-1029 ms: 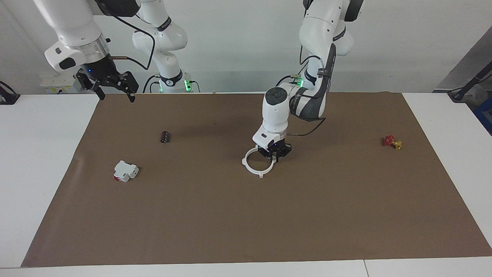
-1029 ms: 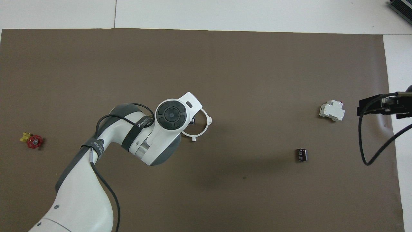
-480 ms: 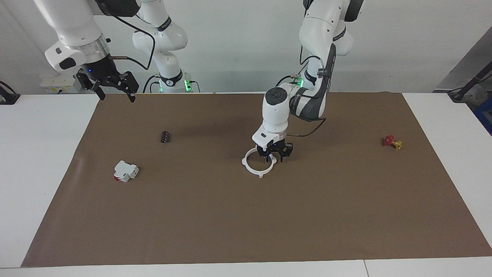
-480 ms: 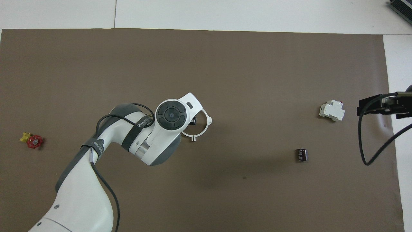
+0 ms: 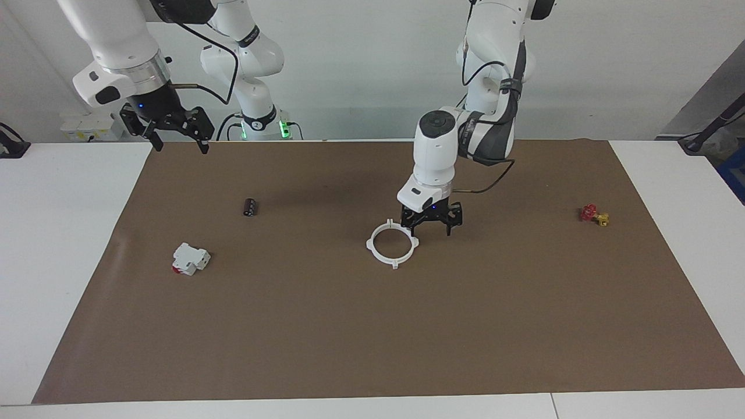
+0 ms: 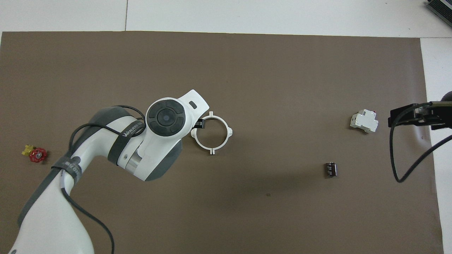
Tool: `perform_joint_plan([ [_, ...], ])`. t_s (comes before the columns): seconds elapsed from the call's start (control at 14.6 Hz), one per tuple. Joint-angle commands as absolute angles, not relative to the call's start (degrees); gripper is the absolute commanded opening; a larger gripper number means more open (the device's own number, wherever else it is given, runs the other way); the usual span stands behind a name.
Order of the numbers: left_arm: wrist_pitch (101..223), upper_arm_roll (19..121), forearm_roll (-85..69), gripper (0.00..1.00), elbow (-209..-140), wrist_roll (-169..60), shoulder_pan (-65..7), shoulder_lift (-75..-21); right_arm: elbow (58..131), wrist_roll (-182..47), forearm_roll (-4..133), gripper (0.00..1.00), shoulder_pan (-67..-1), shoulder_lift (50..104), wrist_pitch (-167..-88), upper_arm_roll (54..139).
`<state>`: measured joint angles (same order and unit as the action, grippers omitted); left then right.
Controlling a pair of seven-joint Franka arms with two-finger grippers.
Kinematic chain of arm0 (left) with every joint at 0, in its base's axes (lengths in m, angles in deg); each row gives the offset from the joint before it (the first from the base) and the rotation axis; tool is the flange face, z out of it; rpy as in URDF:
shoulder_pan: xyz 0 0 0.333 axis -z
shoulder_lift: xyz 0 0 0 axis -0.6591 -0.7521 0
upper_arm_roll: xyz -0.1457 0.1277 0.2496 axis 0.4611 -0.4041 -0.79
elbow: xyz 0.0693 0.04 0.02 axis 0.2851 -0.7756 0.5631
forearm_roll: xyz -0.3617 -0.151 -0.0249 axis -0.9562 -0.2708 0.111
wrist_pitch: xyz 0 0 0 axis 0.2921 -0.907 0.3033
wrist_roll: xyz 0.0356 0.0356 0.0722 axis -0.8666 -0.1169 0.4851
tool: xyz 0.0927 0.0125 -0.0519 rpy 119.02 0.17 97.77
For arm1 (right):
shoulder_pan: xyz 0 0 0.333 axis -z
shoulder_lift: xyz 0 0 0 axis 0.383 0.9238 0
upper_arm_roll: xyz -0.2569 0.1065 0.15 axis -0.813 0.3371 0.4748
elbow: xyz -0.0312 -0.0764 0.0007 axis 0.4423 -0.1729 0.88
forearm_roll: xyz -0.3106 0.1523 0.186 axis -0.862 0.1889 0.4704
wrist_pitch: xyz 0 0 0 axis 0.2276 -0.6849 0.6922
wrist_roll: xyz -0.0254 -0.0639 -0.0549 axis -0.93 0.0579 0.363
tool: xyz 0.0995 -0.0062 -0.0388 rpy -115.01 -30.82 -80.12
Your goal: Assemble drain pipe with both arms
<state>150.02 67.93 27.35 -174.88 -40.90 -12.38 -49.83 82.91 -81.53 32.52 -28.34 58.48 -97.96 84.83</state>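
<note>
- The drain pipe (image 5: 393, 245) lies flat on the brown mat (image 5: 372, 326) as one closed white ring, near the middle of the table, its small tabs sticking out around the rim.
- My left gripper (image 5: 432, 224) hangs just above the mat, right beside the ring on the side toward my left arm's end, fingers spread wide and holding nothing (no contact with the ring that I can see).
- From overhead my left wrist covers most of that gripper; only a dark fingertip (image 6: 200, 123) peeks out at the ring's edge.
- My right gripper (image 5: 174, 138) waits up in the air over the mat's edge at my right arm's end, fingers open and empty.
- A white-and-red block (image 5: 190, 259) and a small black cylinder (image 5: 250, 206) sit toward my right arm's end, well apart from the ring.
- A little red-and-yellow valve (image 5: 593, 215) sits toward my left arm's end.
</note>
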Motion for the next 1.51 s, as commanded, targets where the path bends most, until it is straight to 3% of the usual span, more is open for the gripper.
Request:
perform_joint_plan([
  [0.0, 146.1, 68.3, 27.9, 1.0, -176.4, -46.2, -16.3, -45.6, 83.2, -80.0, 33.4, 1.0, -27.9, 57.7, -97.5, 84.9],
  [0.89, 132.3, 68.1, 16.7, 1.0, -175.8, -68.0, -31.6, -36.1, 83.2, -80.0, 33.4, 1.0, -28.0, 57.7, -97.5, 84.9],
  [1.44, 120.2, 67.6, 14.3, 1.0, -160.2, -72.3, -36.8, -37.8, 83.2, -80.0, 33.4, 1.0, -28.0, 57.7, -97.5, 85.0],
])
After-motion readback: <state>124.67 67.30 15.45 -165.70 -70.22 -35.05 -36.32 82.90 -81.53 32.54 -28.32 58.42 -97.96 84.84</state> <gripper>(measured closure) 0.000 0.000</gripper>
